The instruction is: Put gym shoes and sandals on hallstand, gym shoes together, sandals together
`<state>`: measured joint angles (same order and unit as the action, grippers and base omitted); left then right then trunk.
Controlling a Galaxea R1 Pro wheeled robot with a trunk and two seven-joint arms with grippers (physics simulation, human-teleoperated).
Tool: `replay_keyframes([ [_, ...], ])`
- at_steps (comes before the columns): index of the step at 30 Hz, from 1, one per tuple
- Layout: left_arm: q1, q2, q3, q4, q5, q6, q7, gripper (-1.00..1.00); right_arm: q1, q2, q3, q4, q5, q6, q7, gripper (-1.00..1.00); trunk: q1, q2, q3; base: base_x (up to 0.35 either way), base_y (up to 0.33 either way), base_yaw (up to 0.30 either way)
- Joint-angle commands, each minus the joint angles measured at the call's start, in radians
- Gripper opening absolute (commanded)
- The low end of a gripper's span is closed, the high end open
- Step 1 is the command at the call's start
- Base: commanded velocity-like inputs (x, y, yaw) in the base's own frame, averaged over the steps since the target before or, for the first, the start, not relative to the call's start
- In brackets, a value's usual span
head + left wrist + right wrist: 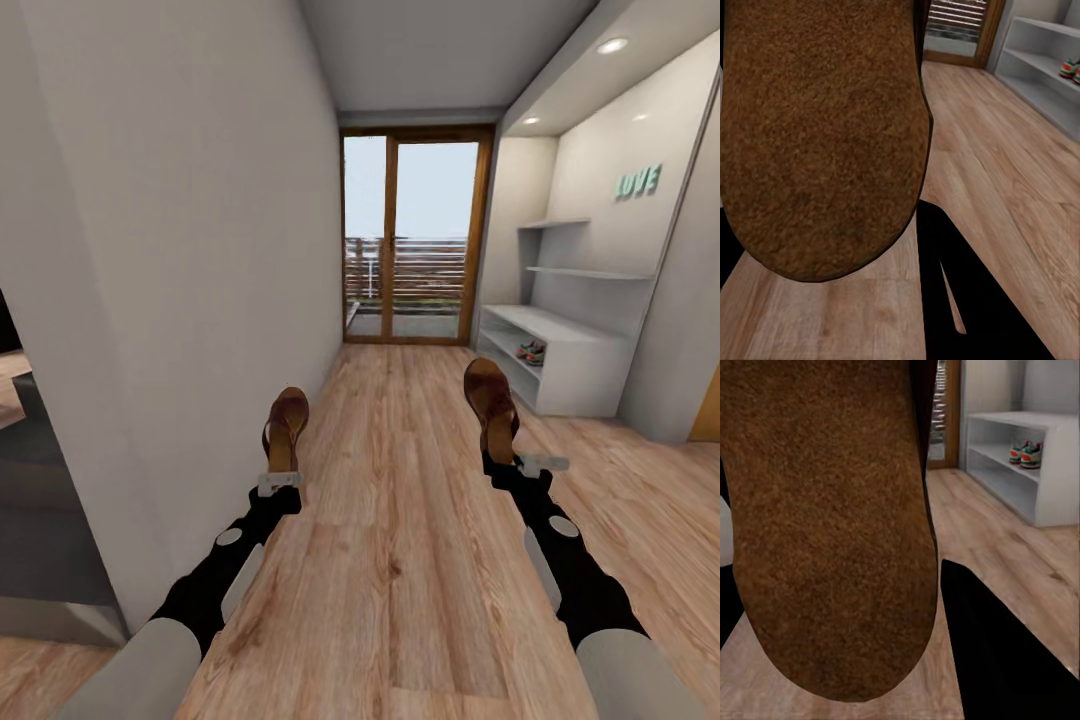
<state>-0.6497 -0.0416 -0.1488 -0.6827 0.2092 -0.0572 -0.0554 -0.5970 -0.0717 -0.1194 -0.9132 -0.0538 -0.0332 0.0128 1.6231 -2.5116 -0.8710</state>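
From the head camera, your left gripper [280, 478] grips one brown sandal [286, 428] and your right gripper [512, 462] the other sandal [490, 402], both above the wood-plank corridor floor [400, 520]. The white hallstand [585, 375] stands ahead right, gym shoes [532, 351] on its shelf.

Left wrist: a fuzzy, rounded sandal sole [821, 135].

Right wrist: a matching sole [832, 525], with the gym shoes [1027, 454] shelved beyond.

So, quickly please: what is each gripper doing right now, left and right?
Left gripper: shut on a brown sandal, held up off the floor.
Right gripper: shut on the other sandal, also held up.
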Motion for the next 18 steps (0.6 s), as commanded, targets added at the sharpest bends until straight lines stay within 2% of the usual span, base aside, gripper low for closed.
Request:
replay_keyframes([
  [1, -0.001, 0.000, -0.002, 0.003, 0.007, -0.003, -0.003, -1.00, 0.000, 0.000, 0.000, 0.056, -0.008, -0.003, 0.002, -1.00, 0.000, 0.000, -0.001, 0.346, 0.000, 0.000],
  [5, -0.001, 0.000, -0.002, 0.008, 0.006, -0.003, -0.003, -1.00, 0.001, 0.000, 0.000, 0.166, -0.006, -0.003, 0.002, -1.00, 0.000, 0.000, -0.001, 0.346, 0.000, 0.000],
  [18, -0.001, 0.001, -0.002, 0.009, 0.006, -0.003, -0.002, -1.00, 0.000, -0.001, -0.002, 0.184, -0.008, -0.004, 0.003, -1.00, 0.000, 0.000, -0.001, 0.346, 0.000, 0.000],
])
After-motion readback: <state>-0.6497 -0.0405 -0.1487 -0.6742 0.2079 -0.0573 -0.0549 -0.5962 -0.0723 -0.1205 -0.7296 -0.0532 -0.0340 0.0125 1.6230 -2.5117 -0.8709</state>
